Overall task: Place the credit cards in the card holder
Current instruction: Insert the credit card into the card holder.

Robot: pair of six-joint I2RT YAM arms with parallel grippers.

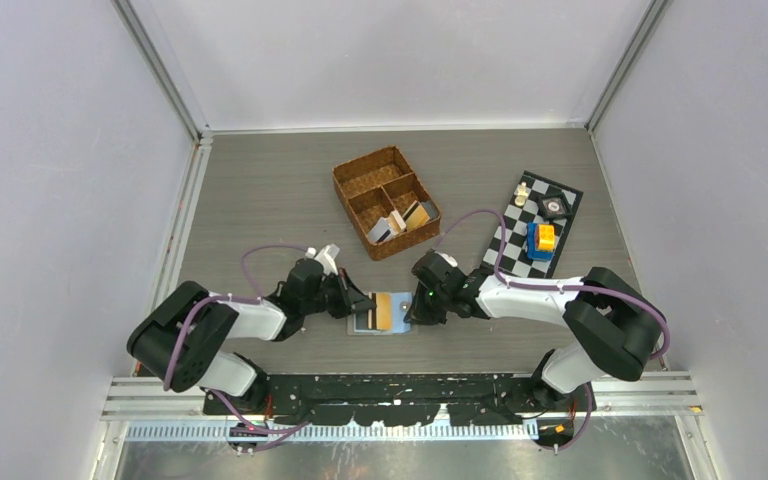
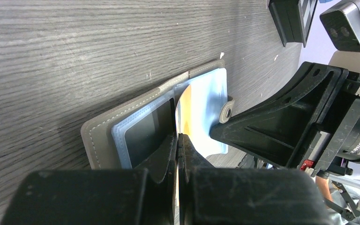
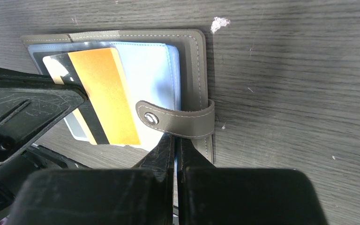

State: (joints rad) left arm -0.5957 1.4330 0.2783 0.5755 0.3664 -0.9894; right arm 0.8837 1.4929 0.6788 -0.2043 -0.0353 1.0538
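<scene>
The card holder [image 1: 380, 312] lies open on the worktop [image 1: 260, 200] at lower centre of the overhead frame; the left tool [image 2: 177, 140] is closed on an orange card [image 3: 105, 93], held by one edge so the free edge angles over the blue sleeves. The right tool [image 3: 174, 140] is closed too, tips at the holder's edge beside the snap tab [image 3: 183, 119], apparently pinning it against sliding; whether it pinches anything cannot be told.

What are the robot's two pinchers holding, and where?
The left gripper pinches the orange credit card by its dark-striped side. The right gripper seems to pinch the edge of the card holder beside its snap tab.
</scene>
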